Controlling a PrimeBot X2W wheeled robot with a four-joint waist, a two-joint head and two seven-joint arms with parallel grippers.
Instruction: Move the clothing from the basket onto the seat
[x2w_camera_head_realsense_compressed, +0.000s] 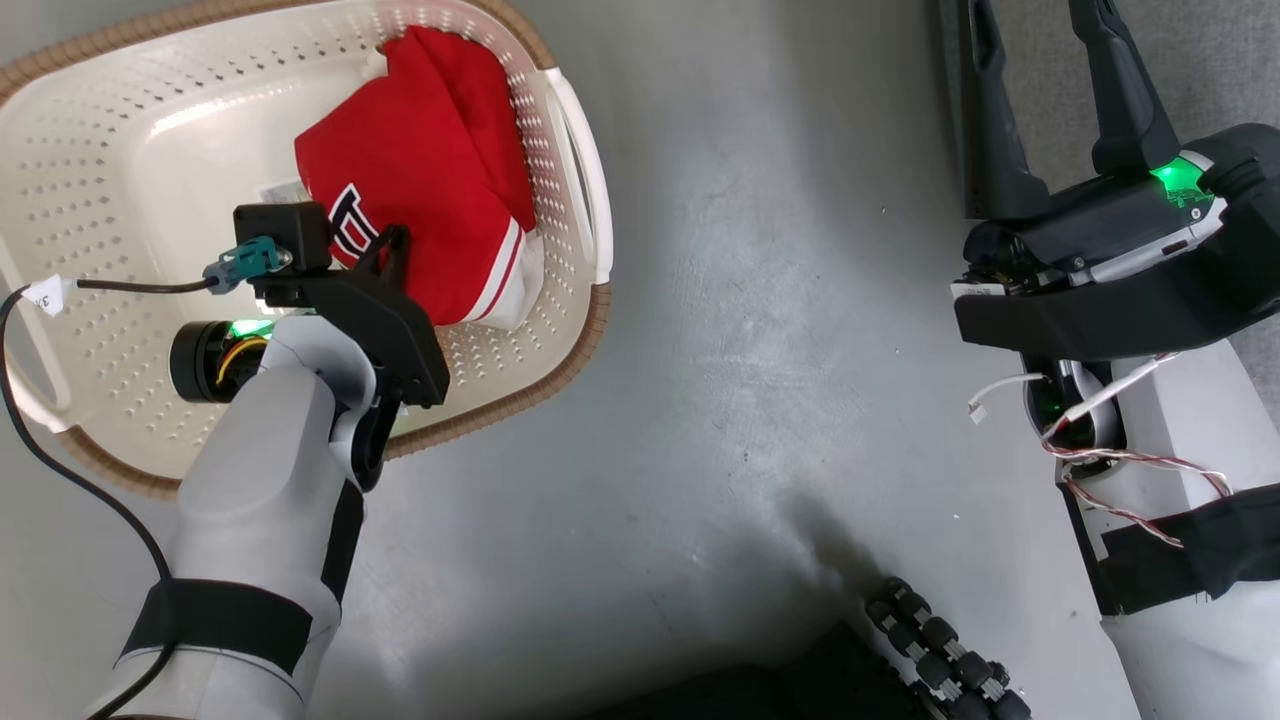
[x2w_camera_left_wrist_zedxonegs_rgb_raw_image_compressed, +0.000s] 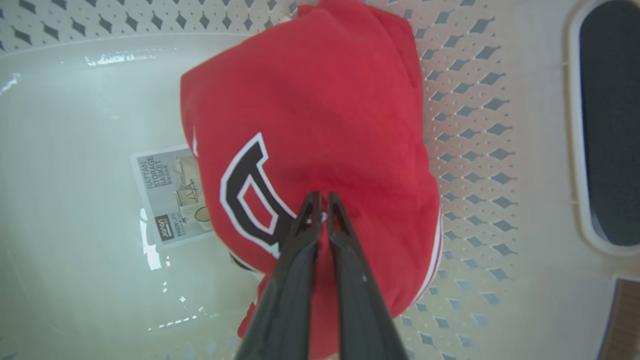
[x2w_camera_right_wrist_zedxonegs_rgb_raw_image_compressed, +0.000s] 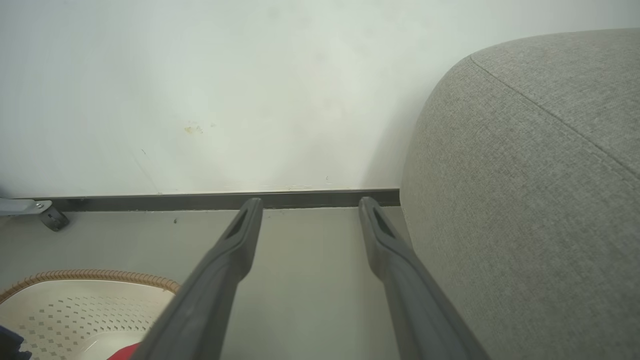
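- Black cable (x2w_camera_head_realsense_compressed: 60, 470) loops off the left forearm, just by the near rim of the basket (x2w_camera_head_realsense_compressed: 100, 150). Risk: it catches the rim on the lift and drags the basket.
- Left gripper (x2w_camera_left_wrist_zedxonegs_rgb_raw_image_compressed: 320, 197) is down inside the basket. Fingers are all but pressed together, tips pinching a thin fold of the clothing (x2w_camera_left_wrist_zedxonegs_rgb_raw_image_compressed: 320, 100) beside the block lettering. Looks like a shallow bite; how much cloth is caught cannot be told. Risk: smooth fabric slips out mid-lift.
- Clothing lies bunched in the basket's right half, against the perforated wall and partly over the label sticker (x2w_camera_left_wrist_zedxonegs_rgb_raw_image_compressed: 167, 195). One garment or two in the bundle: cannot tell. Risk: a single-layer pinch lifts one and leaves or half-drags the other.
- Basket looks like light plastic. Risk: cloth hooking on the white handle (x2w_camera_head_realsense_compressed: 580, 170) tips or slides it.
- Bare floor (x2w_camera_head_realsense_compressed: 750, 300) runs between basket and seat. Risk: a drop in transit lands there, not on target.
- Right gripper (x2w_camera_right_wrist_zedxonegs_rgb_raw_image_compressed: 312, 201) hangs with fingers spread wide, holding nothing, just beside the seat (x2w_camera_right_wrist_zedxonegs_rgb_raw_image_compressed: 525, 175). Risk: it sits in the left arm's likely crossing path, so a collision or trailing cloth catching on it.
- Seat corner is rounded. Risk: with a release too near the edge, the garment slides off.
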